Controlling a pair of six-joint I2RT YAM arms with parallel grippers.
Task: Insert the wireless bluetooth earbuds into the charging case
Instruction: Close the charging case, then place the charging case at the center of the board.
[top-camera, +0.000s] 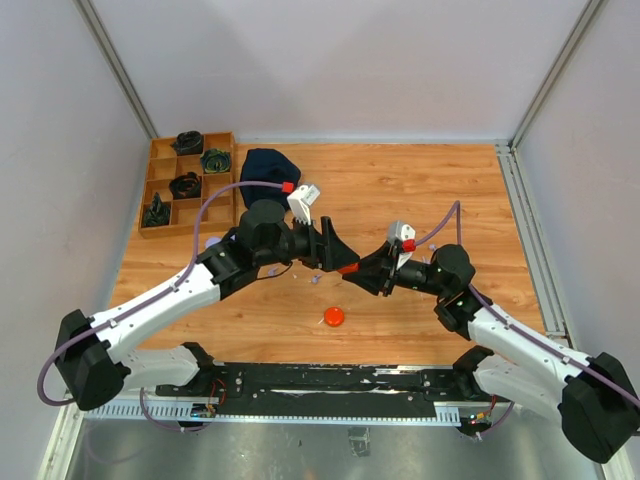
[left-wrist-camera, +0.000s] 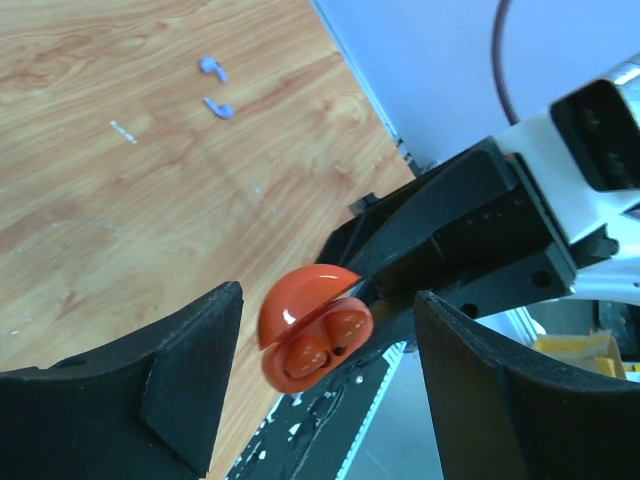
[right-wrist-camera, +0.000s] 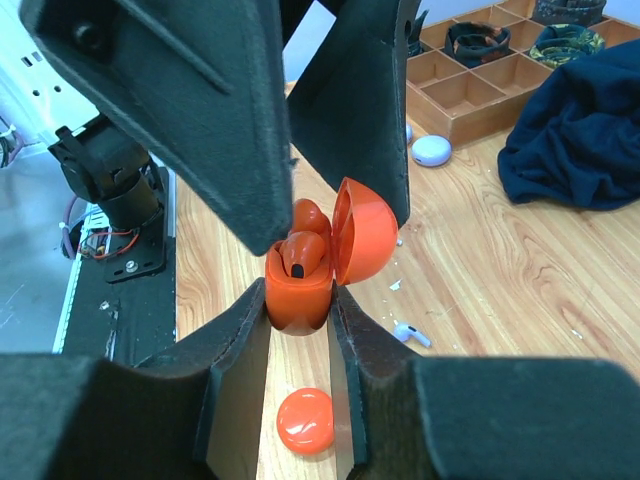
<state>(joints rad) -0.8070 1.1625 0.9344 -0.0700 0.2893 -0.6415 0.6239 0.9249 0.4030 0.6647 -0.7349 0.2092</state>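
We see the right claw (right-wrist-camera: 300, 305) clamped on the open orange charging case (right-wrist-camera: 366, 238) above the table (top-camera: 450, 190), orange earbuds (right-wrist-camera: 298, 256) seated inside, left claw (left-wrist-camera: 328, 305) spread wide around it without touching, and lavender earbuds (left-wrist-camera: 214, 70) loose on the table.

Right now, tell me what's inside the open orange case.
Two orange earbuds sit in the case, one showing a dark tip. Whatever lies beneath them is covered by the buds themselves, and the right gripper clamps over the case's lower sides, hiding them.
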